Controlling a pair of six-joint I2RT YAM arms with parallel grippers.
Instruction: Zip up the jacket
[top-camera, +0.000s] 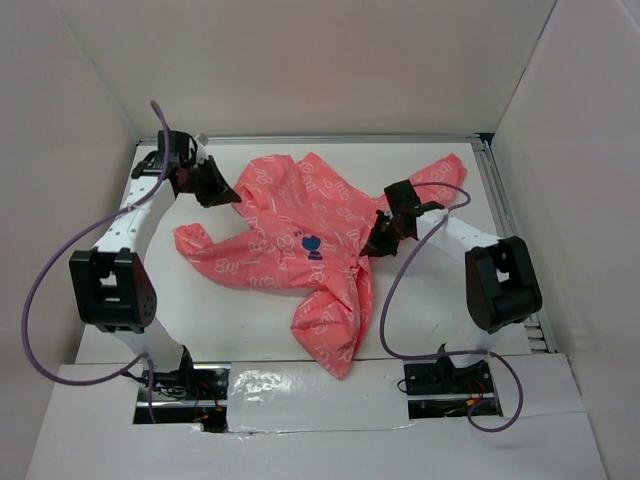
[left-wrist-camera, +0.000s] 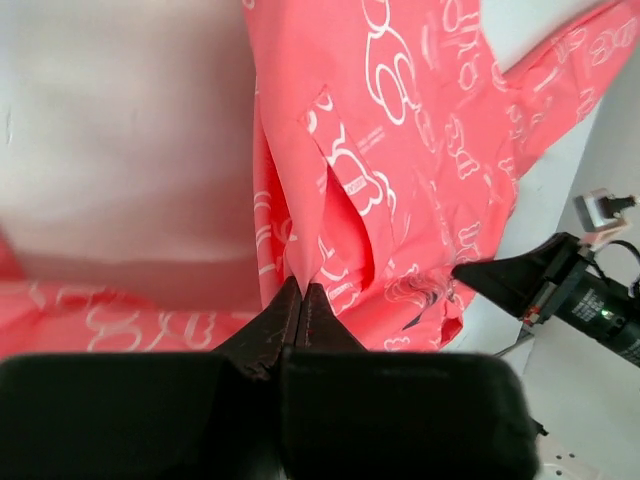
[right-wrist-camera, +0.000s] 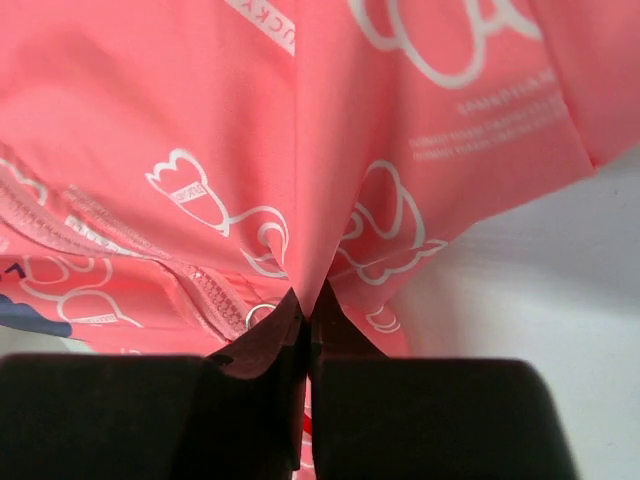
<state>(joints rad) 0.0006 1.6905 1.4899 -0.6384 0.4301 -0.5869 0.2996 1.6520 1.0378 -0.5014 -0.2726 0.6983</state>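
The jacket sits bunched in the middle of the table, a bit toward the back. The left gripper is at its 10 o'clock edge with its tips on the fabric, and the right gripper is at 3 o'clock, same deal. One sleeve runs out to 2 o'clock behind the right gripper. A long fold trails toward 6. The chest mark lies between the grippers.

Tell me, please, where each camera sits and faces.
Top external: above, behind the robot, looking down on the jacket; left arm, right arm, left claw, right claw show.
Left wrist: on the left arm, facing along its shut claw pinching jacket fabric.
Right wrist: on the right arm, facing along its shut claw pinching fabric near the zipper.
Shared: top and left wrist both show the right claw.
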